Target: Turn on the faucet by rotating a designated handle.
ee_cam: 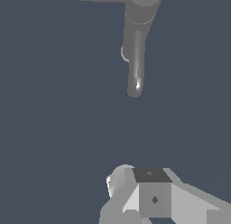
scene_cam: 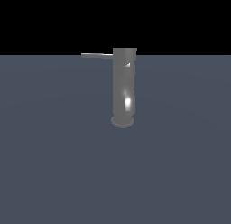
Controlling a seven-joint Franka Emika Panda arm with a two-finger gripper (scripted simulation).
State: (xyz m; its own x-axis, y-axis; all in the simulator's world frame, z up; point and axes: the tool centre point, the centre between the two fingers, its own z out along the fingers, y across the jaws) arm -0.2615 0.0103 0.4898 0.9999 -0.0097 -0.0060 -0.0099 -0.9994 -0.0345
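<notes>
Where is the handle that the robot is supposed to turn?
The handle sticks out sideways from the top of the faucet, toward the exterior view's left. The gripper shows only in the wrist view, well apart from it.

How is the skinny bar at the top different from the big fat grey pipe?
The handle is thin and flat; the faucet is thick and round. The handle lies sideways, pointing to the exterior view's left; the faucet stands upright on a wider base. The faucet shows a bright glint; the handle doesn't. Both are grey metal.
</notes>
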